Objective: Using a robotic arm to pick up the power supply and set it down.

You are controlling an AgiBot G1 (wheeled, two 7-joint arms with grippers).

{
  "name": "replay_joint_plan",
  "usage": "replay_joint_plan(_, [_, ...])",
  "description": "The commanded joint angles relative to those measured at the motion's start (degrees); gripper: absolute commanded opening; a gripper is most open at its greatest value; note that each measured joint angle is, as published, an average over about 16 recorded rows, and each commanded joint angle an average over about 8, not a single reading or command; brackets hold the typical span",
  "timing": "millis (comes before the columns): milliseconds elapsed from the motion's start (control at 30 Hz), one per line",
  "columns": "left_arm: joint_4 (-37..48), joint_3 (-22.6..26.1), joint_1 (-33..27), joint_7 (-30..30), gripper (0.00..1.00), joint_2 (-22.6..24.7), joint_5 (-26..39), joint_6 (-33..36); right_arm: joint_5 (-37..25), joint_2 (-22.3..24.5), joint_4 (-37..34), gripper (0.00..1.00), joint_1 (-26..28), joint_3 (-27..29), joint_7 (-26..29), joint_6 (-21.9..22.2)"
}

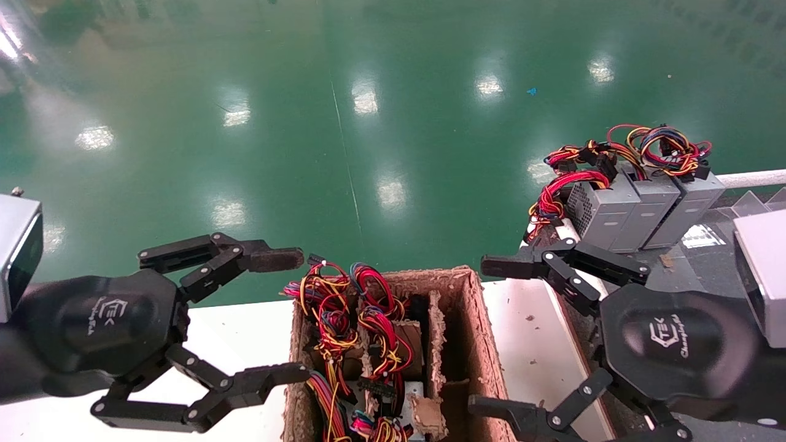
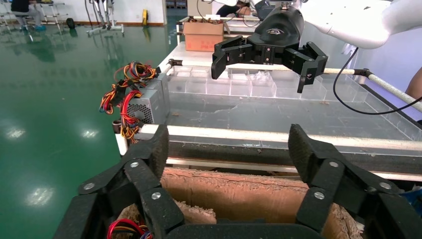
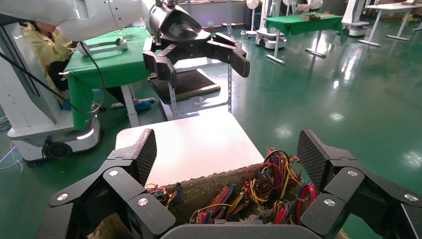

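- Right gripper (image 1: 488, 334): black two-finger linkage type with all-black fingertips and a white logo on its round palm. Its fingers are spread wide and hold nothing. It hangs over the right edge of the cardboard box (image 1: 473, 307), partly above the white table (image 1: 528, 344).
- Left gripper (image 1: 295, 316): the same build, with a brown-dusted upper fingertip. It is also spread wide and empty, and sits at the box's left edge, facing the right gripper across it.
- Cardboard box: brown, with rough fibrous walls and an inner divider. The left compartments are packed with wire bundles (image 1: 344, 319) in red, yellow and black, with black plugs. The units beneath them are mostly hidden, apart from what looks like a small patch of grey metal low in the box. The right compartment shows only bare cardboard.
- Power supplies (image 1: 642, 209): three grey metal boxes standing side by side, touching, on the dark surface (image 1: 694, 261) to the robot's right, well apart from both grippers. The leftmost unit shows a perforated vent face. Their coloured wires (image 1: 614, 153) are heaped over the tops and trail off the near-left corner.
- White rail (image 1: 752, 178): runs along the far edge of that surface, behind the three units.
- Floor (image 1: 368, 92): glossy green.
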Motion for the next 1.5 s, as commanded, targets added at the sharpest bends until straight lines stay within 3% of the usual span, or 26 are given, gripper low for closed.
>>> replay_joint_plan(33, [0.0, 0.0, 0.0, 0.0, 0.0, 0.0, 0.0, 0.0, 0.0, 0.0, 0.0, 1.0, 0.0, 0.0, 0.0, 0.0])
replay_joint_plan(1100, [0.0, 0.0, 0.0, 0.0, 0.0, 0.0, 0.0, 0.0, 0.0, 0.0, 0.0, 1.0, 0.0, 0.0, 0.0, 0.0])
replay_joint_plan(1133, [0.0, 0.0, 0.0, 0.0, 0.06, 0.0, 0.0, 0.0, 0.0, 0.0, 0.0, 1.0, 0.0, 0.0, 0.0, 0.0])
replay_joint_plan(1367, [0.0, 0.0, 0.0, 0.0, 0.94, 0.0, 0.0, 0.0, 0.0, 0.0, 0.01, 1.0, 0.0, 0.0, 0.0, 0.0])
replay_joint_plan(1400, [0.0, 0.0, 0.0, 0.0, 1.0, 0.0, 0.0, 0.0, 0.0, 0.0, 0.01, 1.0, -0.01, 0.0, 0.01, 0.0])
replay_joint_plan(1500, [0.0, 0.0, 0.0, 0.0, 1.0, 0.0, 0.0, 0.0, -0.11, -0.12, -0.01, 1.0, -0.07, -0.13, 0.05, 0.01])
